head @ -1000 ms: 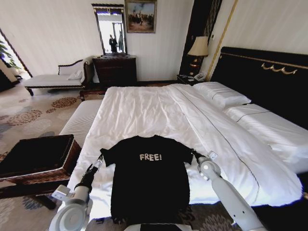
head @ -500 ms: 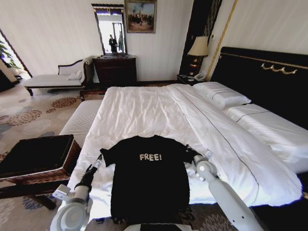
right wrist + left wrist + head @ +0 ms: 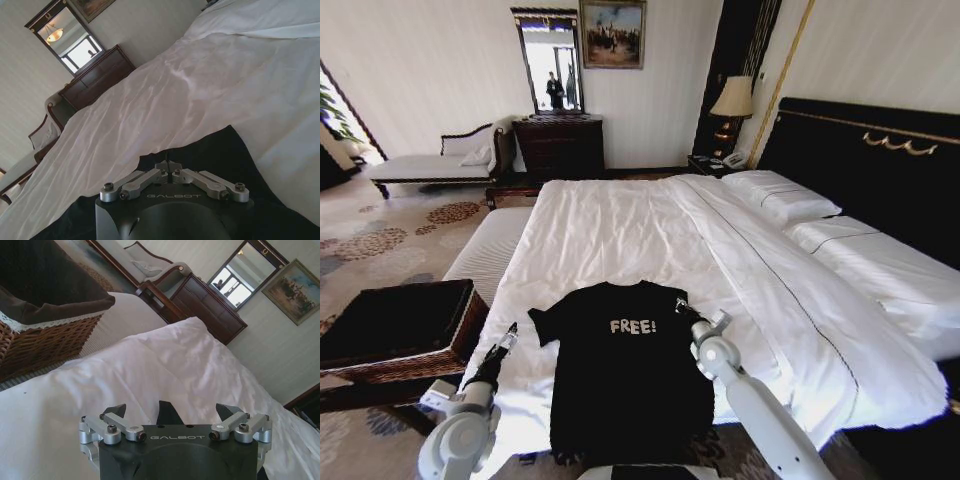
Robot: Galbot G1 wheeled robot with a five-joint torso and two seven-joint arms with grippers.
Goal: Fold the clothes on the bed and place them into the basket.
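- Two grippers sit low in your head view, flanking the black shirt [image 3: 630, 375], which lies flat at the foot of the bed [image 3: 620, 235] with its "FREE!" lettering facing up.
- At about 9 o'clock of the shirt, your left gripper [image 3: 506, 336] hangs over bare white sheet just off the sleeve; the left wrist view shows its jaws spread wide apart with nothing between them.
- At about 2 o'clock of the shirt's centre, your right gripper [image 3: 682, 307] is on the other sleeve; the right wrist view shows its fingers drawn together over black cloth, pinching the shirt.
- At 9 o'clock, beside the bed, you see the wicker basket [image 3: 395, 330] with its black lining, on the bench.
- Beyond it, the white bench [image 3: 490, 250] runs along the bed's side.
- Far off at 12 o'clock stand a dark dresser [image 3: 558, 145] and mirror [image 3: 549, 62].
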